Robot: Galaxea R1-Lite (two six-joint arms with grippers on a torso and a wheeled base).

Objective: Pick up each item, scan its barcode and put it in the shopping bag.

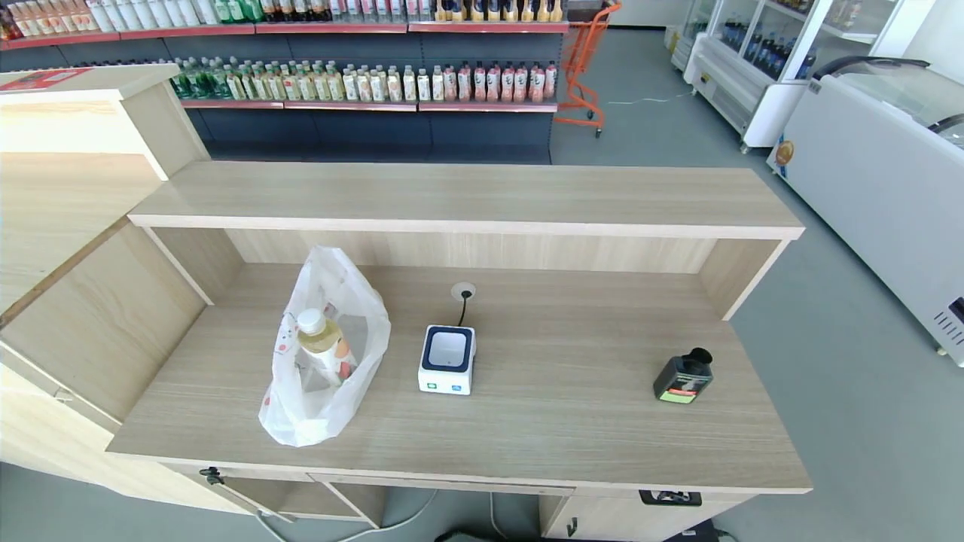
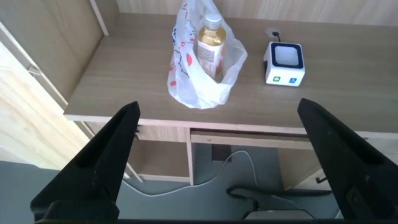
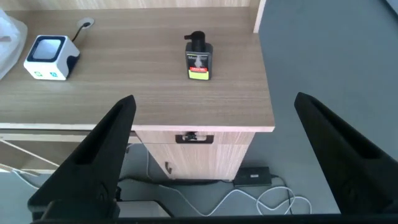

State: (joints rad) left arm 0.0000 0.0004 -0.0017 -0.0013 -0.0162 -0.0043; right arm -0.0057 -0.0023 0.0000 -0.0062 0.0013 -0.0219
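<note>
A white plastic shopping bag [image 1: 320, 361] [image 2: 199, 74] stands open on the left of the wooden counter, holding a bottle of yellowish drink [image 1: 325, 348] [image 2: 210, 45] with a white cap. A white barcode scanner [image 1: 447, 359] [image 2: 285, 63] [image 3: 48, 57] sits at the counter's middle, its cable running to a hole behind it. A dark bottle with a black pump top and a red-green label [image 1: 683, 376] [image 3: 198, 57] stands on the right. My left gripper [image 2: 217, 162] hangs open below and in front of the counter edge by the bag. My right gripper [image 3: 214, 162] hangs open in front of the right end.
The counter [image 1: 572, 421] has a raised back shelf [image 1: 467, 197] and side walls. Drawers and cables lie below its front edge [image 3: 186, 137]. Store shelves of bottles [image 1: 361, 83] stand behind, and freezers [image 1: 881, 165] on the right.
</note>
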